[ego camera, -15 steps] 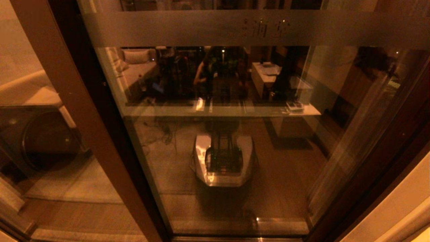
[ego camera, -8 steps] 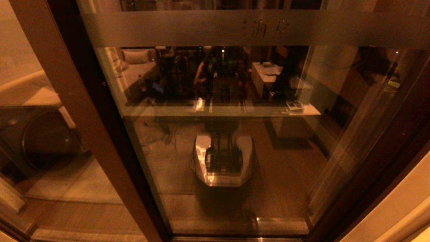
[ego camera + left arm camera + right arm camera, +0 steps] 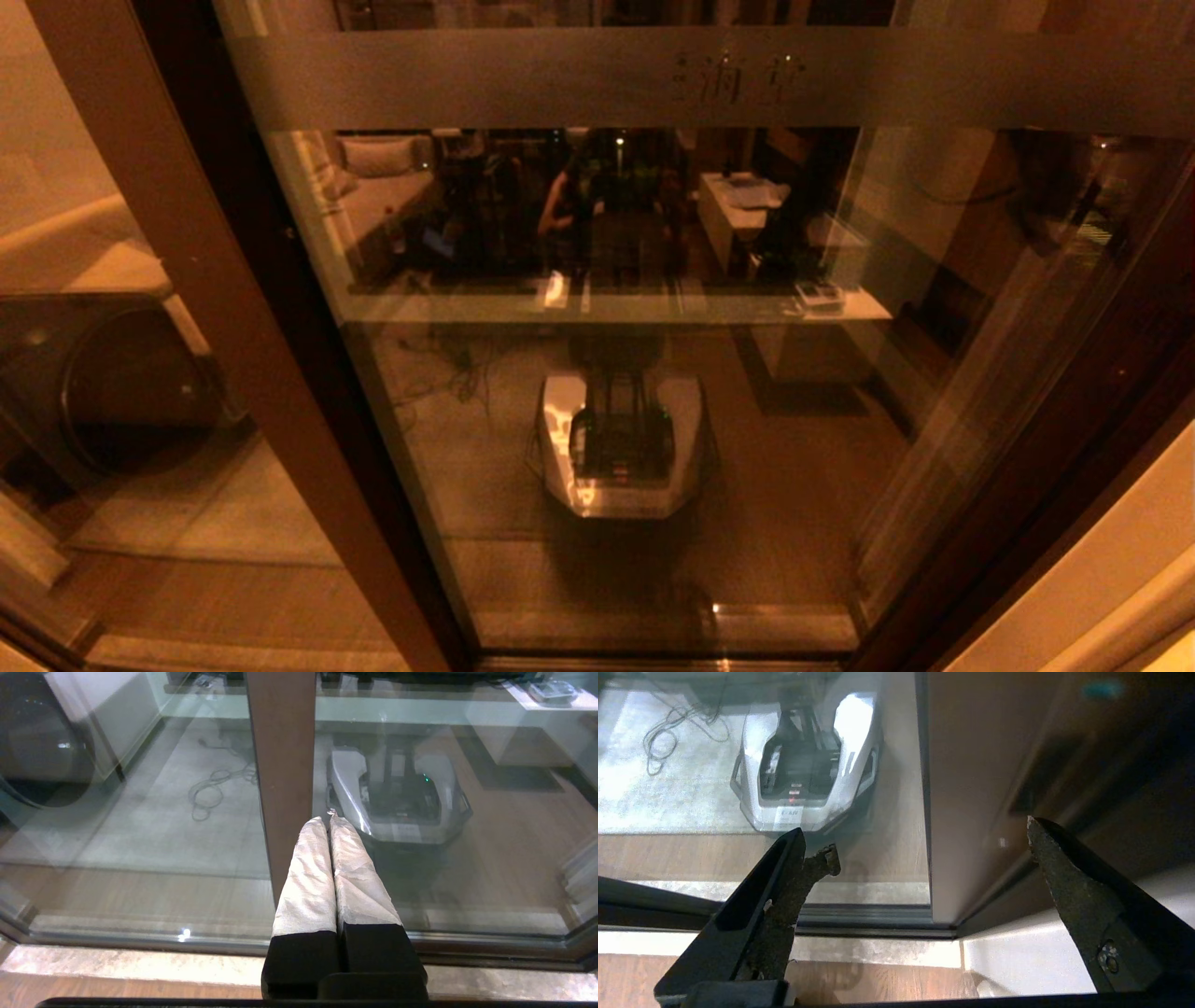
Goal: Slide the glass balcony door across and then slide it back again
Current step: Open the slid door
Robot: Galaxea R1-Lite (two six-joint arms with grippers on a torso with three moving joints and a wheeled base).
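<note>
Door [image 3: 653, 373] stile ahead of both | left gripper [image 3: 330, 820] jaws together | right gripper [image 3: 931, 835] jaws apart, straddling stile

Black pincer [image 3: 329, 821], white-wrapped fingers [image 3: 306, 877]; silver-white base.

The glass balcony door [image 3: 653, 373] is set directly ahead of both grippers, with the unmoving glass panel [image 3: 121, 392] beside it on the left. The lighter post [image 3: 282, 765] is found just ahead of the left gripper [image 3: 330, 820], slightly to its left. The door's right stile [image 3: 971, 788] is placed ahead of the right gripper [image 3: 929, 840], between its two fingers. The floor track [image 3: 873, 917] is laid below and ahead of both grippers.
</note>
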